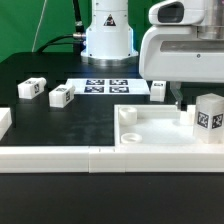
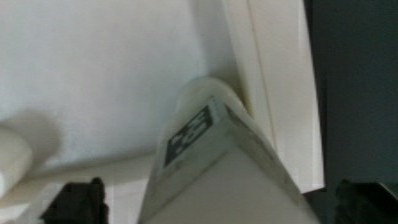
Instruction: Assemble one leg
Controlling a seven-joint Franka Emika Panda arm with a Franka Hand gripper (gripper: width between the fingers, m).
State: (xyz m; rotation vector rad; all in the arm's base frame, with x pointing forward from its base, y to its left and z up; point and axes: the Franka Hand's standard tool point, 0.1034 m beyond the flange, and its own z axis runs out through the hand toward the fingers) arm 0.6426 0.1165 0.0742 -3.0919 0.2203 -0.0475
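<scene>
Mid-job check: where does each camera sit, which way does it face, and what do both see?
Exterior view: off the arm, low, facing across the tray toward the robot base; the gripper shows.
Wrist view: on the wrist, looking down between the spread fingers at the leg.
Shared: the tray and, seemingly, that leg.

Smooth matt white plastic leg (image 1: pixel 210 117) on the same-finish tray (image 1: pixel 160 135), matt black tabletop (image 1: pixel 60 125)
</scene>
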